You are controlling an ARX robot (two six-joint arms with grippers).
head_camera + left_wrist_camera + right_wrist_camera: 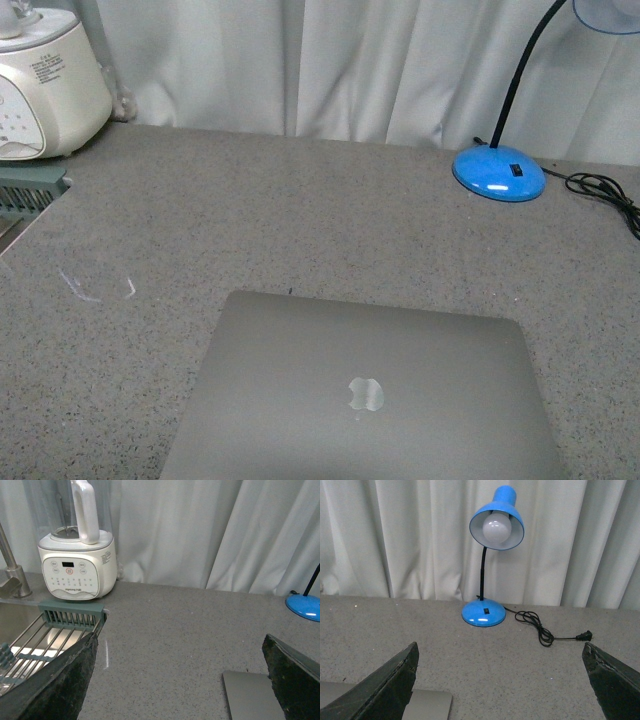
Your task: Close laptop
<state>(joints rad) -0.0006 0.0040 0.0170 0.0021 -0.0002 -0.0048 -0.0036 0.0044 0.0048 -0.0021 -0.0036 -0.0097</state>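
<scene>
The grey laptop [365, 395] lies shut and flat on the speckled grey counter, lid up, its shiny apple logo showing near the front edge of the front view. Neither gripper shows in the front view. A corner of the lid shows in the left wrist view [247, 695] between the open fingers of my left gripper [182, 680], which is empty and above the counter. Another corner shows in the right wrist view [427, 705] by one finger of my open, empty right gripper [502, 680].
A blue desk lamp [498, 172] with a black cord [605, 192] stands at the back right. A white blender base [45, 85] stands at the back left beside a sink with a wire rack [35, 640]. White curtains hang behind.
</scene>
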